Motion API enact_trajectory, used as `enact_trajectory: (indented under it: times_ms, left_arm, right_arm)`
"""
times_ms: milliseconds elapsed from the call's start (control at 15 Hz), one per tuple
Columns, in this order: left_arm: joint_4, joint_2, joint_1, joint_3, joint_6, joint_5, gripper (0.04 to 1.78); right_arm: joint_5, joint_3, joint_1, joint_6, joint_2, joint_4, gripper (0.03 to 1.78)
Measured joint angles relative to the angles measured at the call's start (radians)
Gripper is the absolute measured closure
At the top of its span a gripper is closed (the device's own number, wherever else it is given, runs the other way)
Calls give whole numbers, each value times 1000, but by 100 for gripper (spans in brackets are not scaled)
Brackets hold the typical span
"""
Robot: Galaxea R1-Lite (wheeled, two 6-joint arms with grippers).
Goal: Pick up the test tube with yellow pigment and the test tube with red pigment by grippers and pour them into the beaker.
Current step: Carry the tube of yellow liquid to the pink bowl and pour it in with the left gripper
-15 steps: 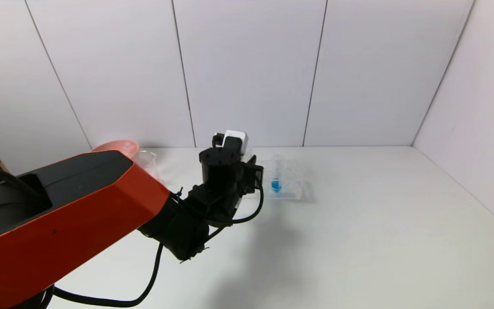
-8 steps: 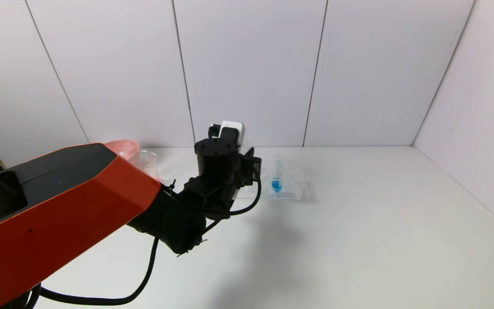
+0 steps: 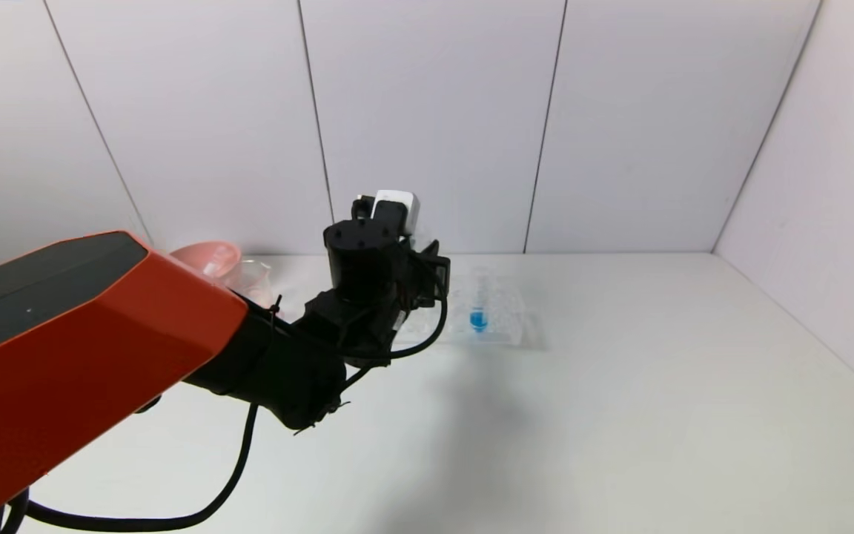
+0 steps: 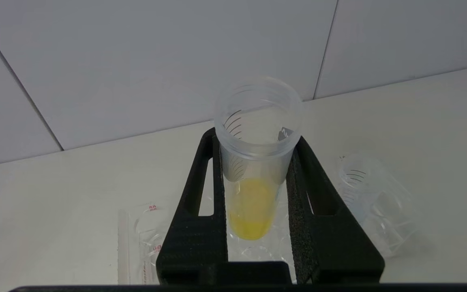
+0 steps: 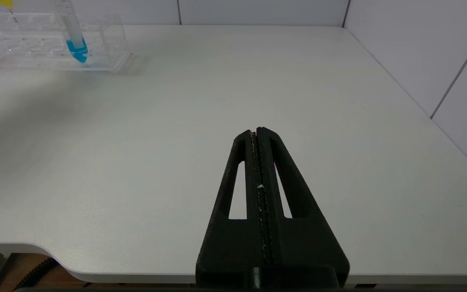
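Left claw (image 4: 253,178) clamped on yellow tube (image 4: 253,162), lifted above rack (image 3: 490,311); right claw (image 5: 258,132) fully closed, empty, over surface (image 5: 176,142).

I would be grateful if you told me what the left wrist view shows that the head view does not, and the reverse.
Only the left wrist view shows the slim clear test tube with yellow liquid clamped in the black left gripper.

Only the head view shows the pink bowl, the small clear glass beaker and the tube with blue liquid.

Both show the clear many-holed tube rack, the white table and the panelled wall.
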Motion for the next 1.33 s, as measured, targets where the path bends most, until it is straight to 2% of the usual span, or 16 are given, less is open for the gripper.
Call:
enact_trajectory:
  times_ms: [267,600,733,1000,1333]
  left_arm:
    - [94,-80,16,2,1,-24,138]
    - [210,-185,100,-1,40,-62,138]
    - [215,-210,151,-11,47,-99,138]
    - [225,-264,272,-19,54,-116,138]
    - [228,-296,436,-19,52,-217,138]
  right_arm:
    - [0,0,0,0,0,0,170]
    - [0,0,0,0,0,0,170]
    - [0,0,0,0,0,0,170]
    - [0,0,0,0,0,0,170]
    - [0,0,0,0,0,0,170]
